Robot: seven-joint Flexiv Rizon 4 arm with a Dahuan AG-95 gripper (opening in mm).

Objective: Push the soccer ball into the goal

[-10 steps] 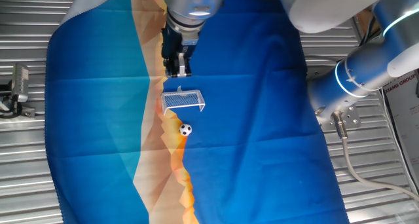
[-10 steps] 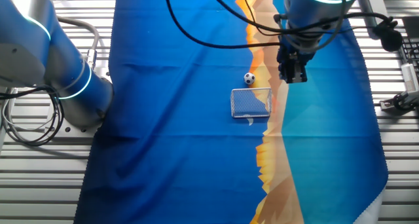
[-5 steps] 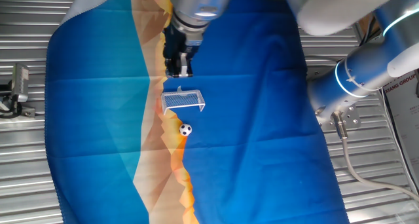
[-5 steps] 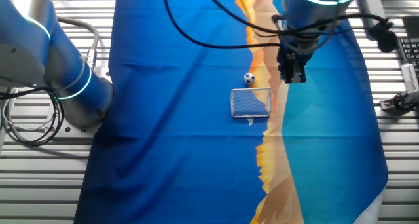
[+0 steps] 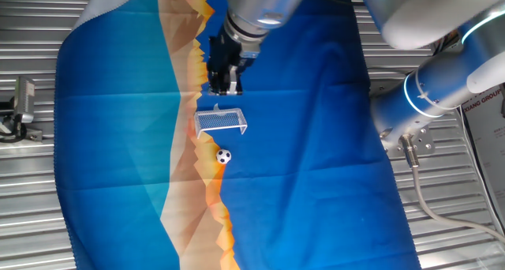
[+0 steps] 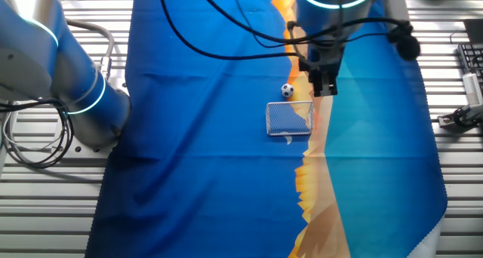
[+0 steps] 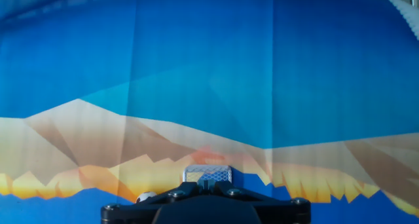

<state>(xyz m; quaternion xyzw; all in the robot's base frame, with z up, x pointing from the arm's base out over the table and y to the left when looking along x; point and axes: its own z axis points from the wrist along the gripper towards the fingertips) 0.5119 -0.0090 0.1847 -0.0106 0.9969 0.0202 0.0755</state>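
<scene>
My hand [image 5: 224, 87] slid a bit right in frame over last second, now hanging just above goal [image 5: 220, 121], fingers look together. Ball [image 5: 224, 156] hasn't budged, sits on orange strip of cloth [image 5: 316, 144] just below goal, centre of frame. So nothing touched yet; guess I need to swing round past ball first.

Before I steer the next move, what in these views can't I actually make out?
- Soccer ball: in the hand view only a sliver shows above the hand's black body.
- Goal: its lower part is cut off by that same body in the hand view.
- Hand height above the cloth: unclear from either fixed view.
</scene>
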